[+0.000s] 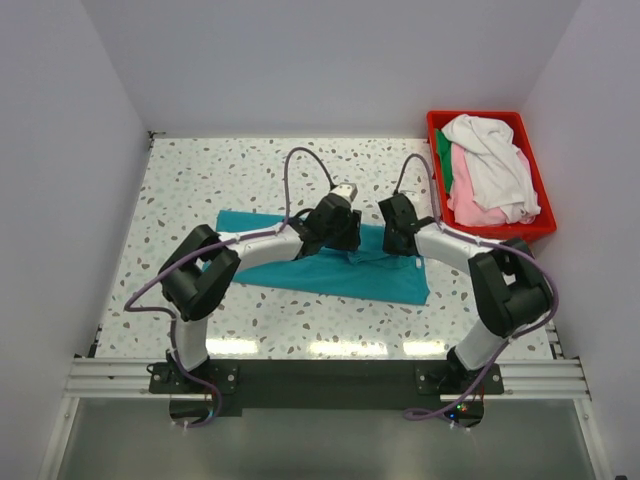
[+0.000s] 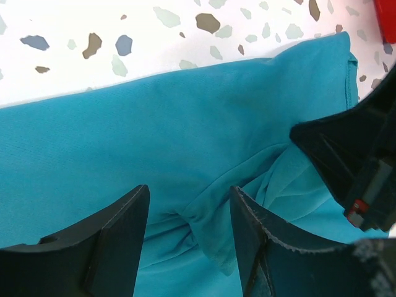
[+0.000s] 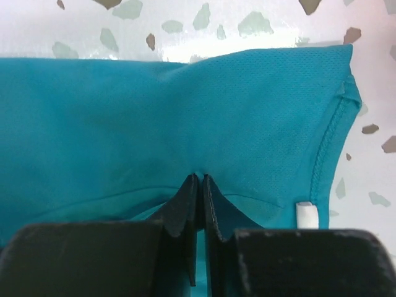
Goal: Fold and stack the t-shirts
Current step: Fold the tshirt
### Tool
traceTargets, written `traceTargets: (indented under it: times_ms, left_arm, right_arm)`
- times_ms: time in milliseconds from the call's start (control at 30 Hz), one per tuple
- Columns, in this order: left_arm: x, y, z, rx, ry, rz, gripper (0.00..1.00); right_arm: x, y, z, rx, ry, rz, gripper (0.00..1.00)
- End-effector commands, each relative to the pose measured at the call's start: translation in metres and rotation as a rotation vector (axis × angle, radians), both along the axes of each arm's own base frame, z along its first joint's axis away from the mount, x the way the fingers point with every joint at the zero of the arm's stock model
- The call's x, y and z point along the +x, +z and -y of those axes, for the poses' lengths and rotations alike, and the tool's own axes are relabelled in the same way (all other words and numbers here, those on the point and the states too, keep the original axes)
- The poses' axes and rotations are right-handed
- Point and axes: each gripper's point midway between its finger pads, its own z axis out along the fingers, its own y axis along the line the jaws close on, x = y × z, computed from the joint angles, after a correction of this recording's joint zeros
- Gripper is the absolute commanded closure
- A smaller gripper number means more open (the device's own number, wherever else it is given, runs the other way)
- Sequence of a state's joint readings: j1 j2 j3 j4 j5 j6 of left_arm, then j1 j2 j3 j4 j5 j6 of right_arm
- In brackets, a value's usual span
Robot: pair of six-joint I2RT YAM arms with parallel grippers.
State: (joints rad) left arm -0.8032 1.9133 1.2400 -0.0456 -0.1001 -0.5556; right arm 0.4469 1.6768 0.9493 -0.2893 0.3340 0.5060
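From above, the teal t-shirt point(image 1: 320, 272) lies spread on the table point(image 1: 200, 180) under both arms; more shirts point(image 1: 490, 170) wait in the red bin point(image 1: 538, 228). In the left wrist view the left gripper point(image 2: 189, 207) stands half open astride a wrinkle, holding nothing. In the right wrist view the right gripper point(image 3: 198, 185) pinches the teal t-shirt. A fold seems in hand; next the left should close before lifting.

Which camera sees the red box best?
The top view shows the whole red plastic bin, clothes inside. The left wrist view catches only a red sliver; the right wrist view, none.
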Motion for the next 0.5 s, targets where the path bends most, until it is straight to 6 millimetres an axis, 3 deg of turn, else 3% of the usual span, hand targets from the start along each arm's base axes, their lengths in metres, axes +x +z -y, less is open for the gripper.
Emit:
traceTargets:
  times_ms: [0,200,467]
  left_arm:
    - [0.004,0.011,0.014,-0.008,-0.03,0.036,0.4]
    - [-0.001,0.008,0.015,0.012,-0.037,0.034,0.41]
    - [-0.012,0.001,0.011,0.047,-0.06,0.022,0.43]
  right_arm:
    - [0.001,0.024,-0.007,0.084,-0.006,0.078,0.98]
    - [-0.016,0.048,-0.009,0.166,0.007,0.13,1.0]
    - [-0.045,0.046,-0.013,0.246,0.045,0.116,1.0]
